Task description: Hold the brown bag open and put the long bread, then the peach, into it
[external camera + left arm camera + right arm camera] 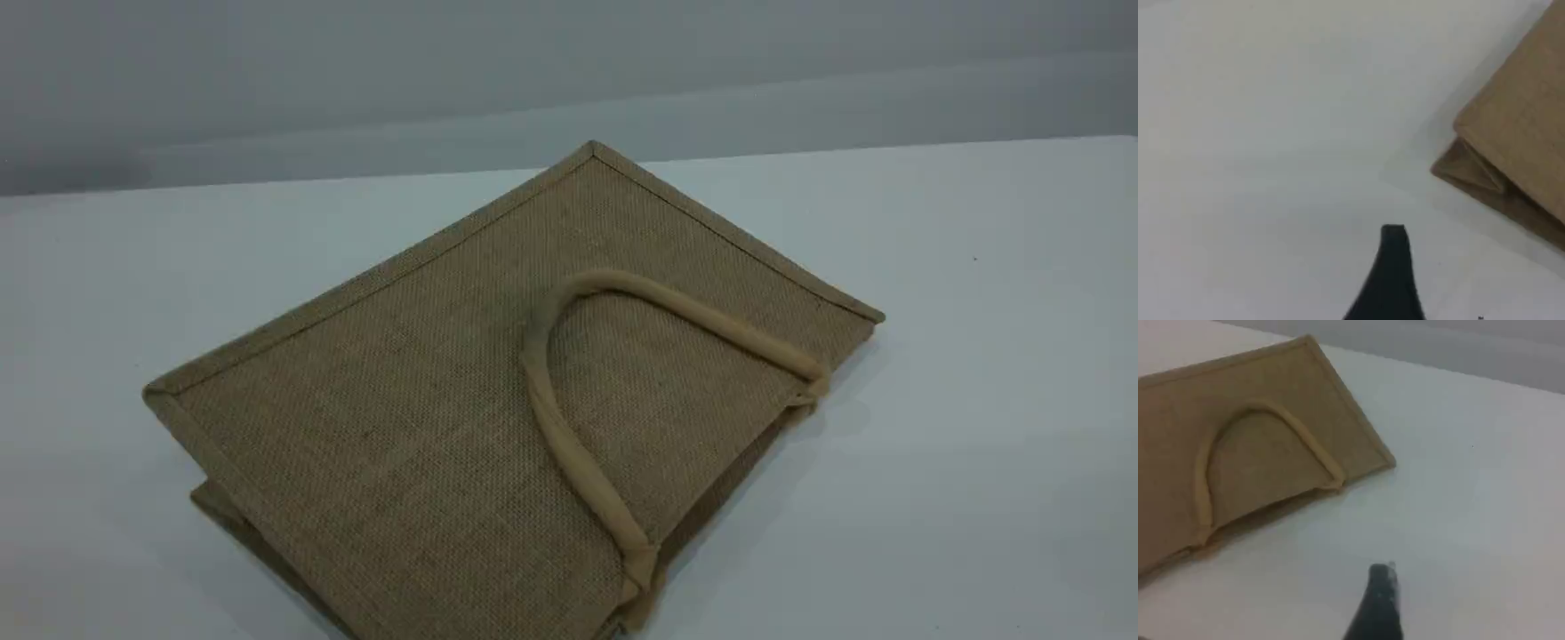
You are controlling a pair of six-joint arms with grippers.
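Observation:
The brown bag (418, 418) lies flat on the white table, folded shut, with one beige loop handle (711, 322) resting on its upper face. Its mouth edge faces the lower right in the scene view. Neither arm appears in the scene view. In the left wrist view a single dark fingertip (1394, 257) hovers over bare table, left of the bag's folded corner (1511, 140). The right wrist view has one dark fingertip (1381, 587) above the table, below and right of the bag (1265, 400) and its handle (1301, 433). Nothing is held by either gripper. The long bread and the peach are out of view.
The white table (978, 373) stretches around the bag on all sides. A grey wall (356, 80) runs behind the table's far edge.

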